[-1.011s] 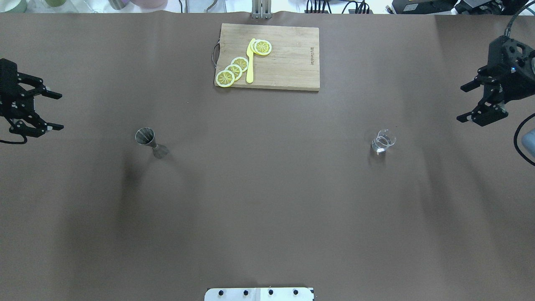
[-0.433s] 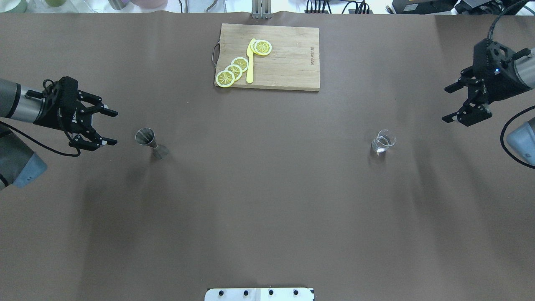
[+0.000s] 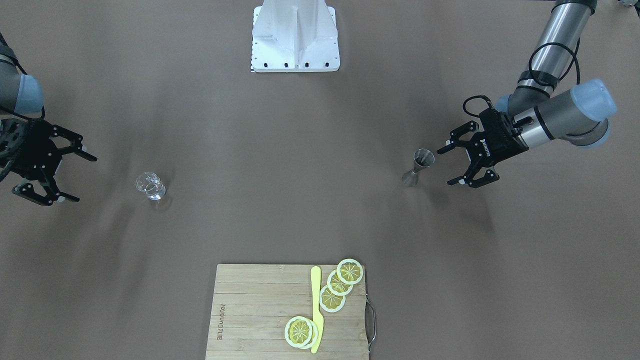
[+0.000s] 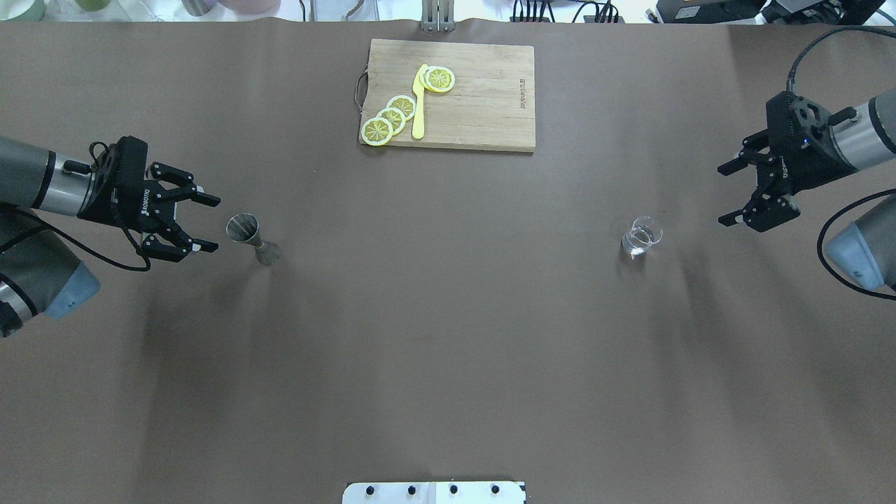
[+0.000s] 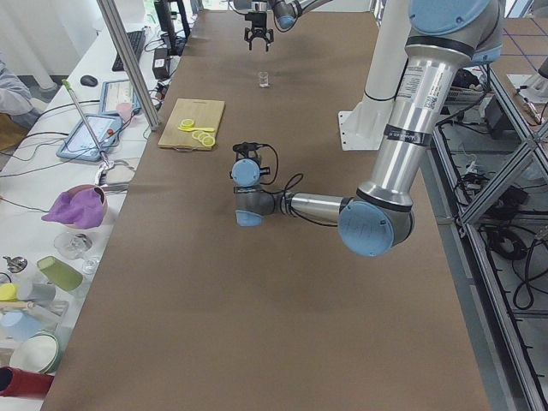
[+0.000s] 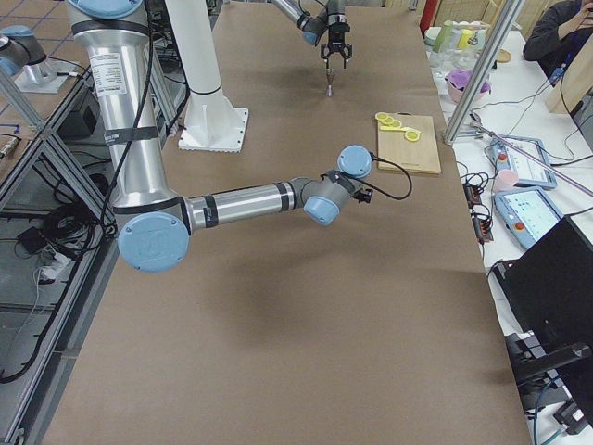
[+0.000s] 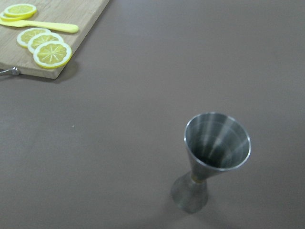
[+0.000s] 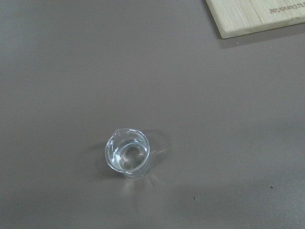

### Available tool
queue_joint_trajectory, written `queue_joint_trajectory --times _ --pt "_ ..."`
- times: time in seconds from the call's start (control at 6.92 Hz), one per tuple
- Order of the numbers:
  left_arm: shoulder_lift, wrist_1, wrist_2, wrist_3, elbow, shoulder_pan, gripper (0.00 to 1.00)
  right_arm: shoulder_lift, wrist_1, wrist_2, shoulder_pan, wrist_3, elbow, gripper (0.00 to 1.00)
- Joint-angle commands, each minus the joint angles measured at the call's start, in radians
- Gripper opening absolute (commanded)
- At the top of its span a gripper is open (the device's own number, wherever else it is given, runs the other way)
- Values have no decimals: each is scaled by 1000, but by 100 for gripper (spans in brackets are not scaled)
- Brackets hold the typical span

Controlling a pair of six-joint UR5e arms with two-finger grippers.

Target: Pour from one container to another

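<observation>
A steel jigger [image 4: 246,234] [image 3: 419,165] [image 7: 213,155] stands upright on the brown table, left of centre in the overhead view. My left gripper [image 4: 208,223] [image 3: 444,166] is open just left of it, with the jaws facing the jigger and nothing between them. A small clear glass beaker [image 4: 641,236] [image 3: 149,186] [image 8: 127,152] stands right of centre. My right gripper [image 4: 725,194] [image 3: 80,178] is open, well to the right of the beaker and a little farther back.
A wooden cutting board [image 4: 483,98] [image 3: 250,310] at the far middle carries several lemon slices [image 4: 392,115] and a yellow knife [image 4: 418,105]. The white robot base [image 3: 295,35] is at the near edge. Cups and clutter sit beyond the far edge.
Both arms have come inward from the table's sides. The left gripper moved right until close beside the jigger; the right gripper moved left and slightly nearer toward the beaker. Both stayed open.
</observation>
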Motion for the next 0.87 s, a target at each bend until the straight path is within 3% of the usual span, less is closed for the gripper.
queue_joint_trajectory --times 0.0,0.29,0.58,0.72 --pt "9 -112 6 -21 51 18 85 13 136 -1 -34 1 -72 99" --pt "3 -124 69 -22 59 23 84 16 240 -6 -64 -1 -110 100" --pt "8 -146 166 -42 56 34 84 23 445 -47 -101 5 -204 100" --pt "12 -182 216 -135 53 64 85 25 455 -47 -103 8 -206 100"
